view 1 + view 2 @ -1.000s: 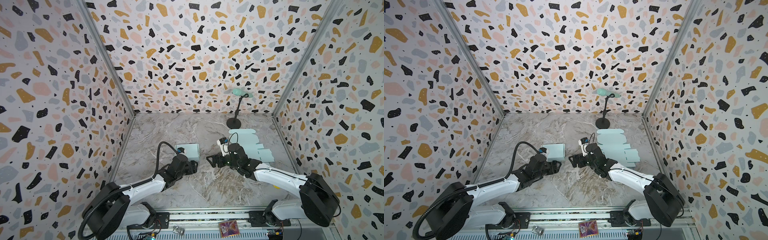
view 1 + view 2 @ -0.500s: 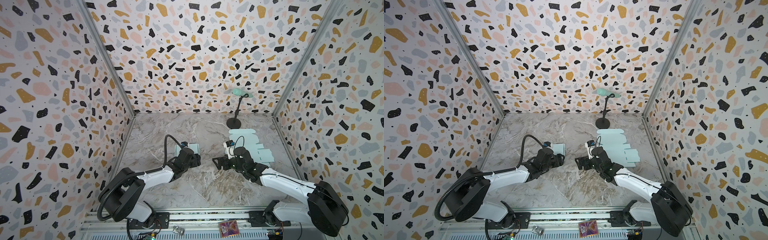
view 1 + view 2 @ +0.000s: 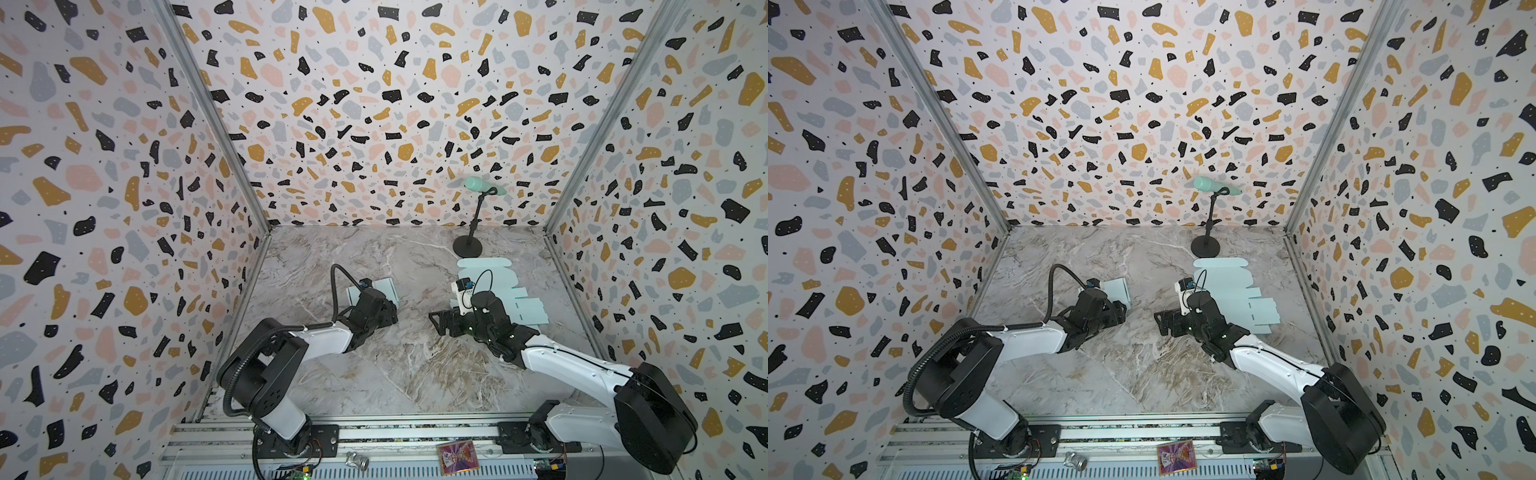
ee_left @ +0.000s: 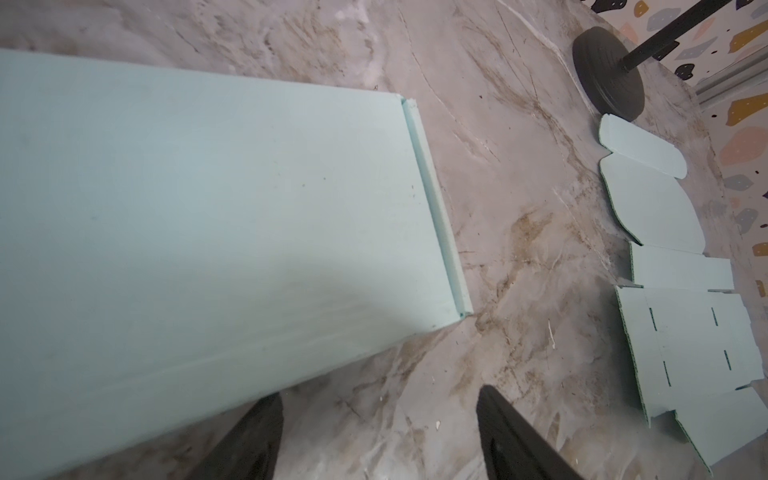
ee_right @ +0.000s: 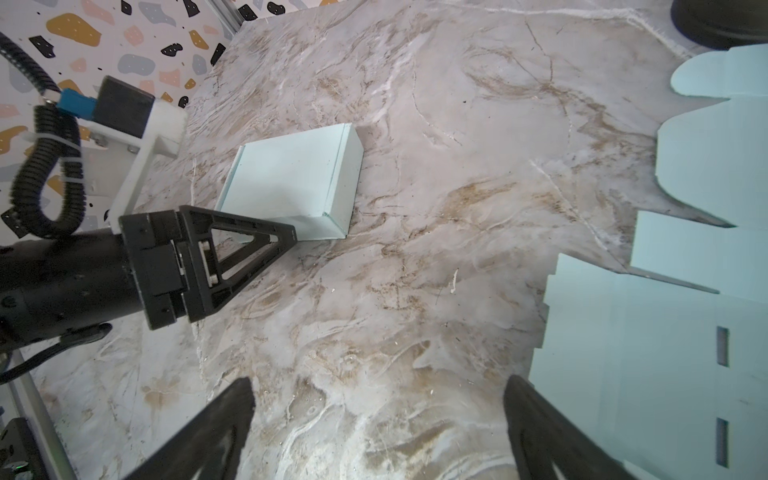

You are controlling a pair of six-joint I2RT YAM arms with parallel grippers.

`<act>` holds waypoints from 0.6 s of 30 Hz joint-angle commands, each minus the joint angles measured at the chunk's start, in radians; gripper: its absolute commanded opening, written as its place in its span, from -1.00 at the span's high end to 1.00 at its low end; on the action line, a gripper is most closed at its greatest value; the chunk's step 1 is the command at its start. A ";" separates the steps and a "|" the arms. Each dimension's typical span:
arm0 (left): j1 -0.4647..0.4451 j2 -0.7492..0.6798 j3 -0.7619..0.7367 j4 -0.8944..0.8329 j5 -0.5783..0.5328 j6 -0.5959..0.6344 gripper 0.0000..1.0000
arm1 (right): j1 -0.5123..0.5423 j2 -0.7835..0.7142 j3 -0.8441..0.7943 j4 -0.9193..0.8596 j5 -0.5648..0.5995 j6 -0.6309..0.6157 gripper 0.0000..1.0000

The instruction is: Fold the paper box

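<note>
Our left gripper and right gripper both hang open and empty, and since the folded paper box sits just beside the left jaws, we could skid it with a stray nudge.

The left arm and right arm wear white shells between chunky black joints. The left hand and right hand are black, with triangular truss fingers. A ribbed black cable, zip-tied in white, runs to a blue plug on the black wrist camera, carried by a white bracket.
</note>
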 commanded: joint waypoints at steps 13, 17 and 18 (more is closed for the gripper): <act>0.127 0.044 0.019 0.081 0.025 0.057 -0.50 | -0.006 0.012 0.049 0.001 -0.013 -0.014 -0.89; 0.167 0.058 0.024 0.083 0.041 0.076 -0.49 | -0.006 0.014 0.054 -0.003 -0.014 -0.015 -0.89; 0.176 0.063 0.029 0.083 0.045 0.081 -0.49 | -0.006 0.011 0.055 -0.004 -0.012 -0.014 -0.89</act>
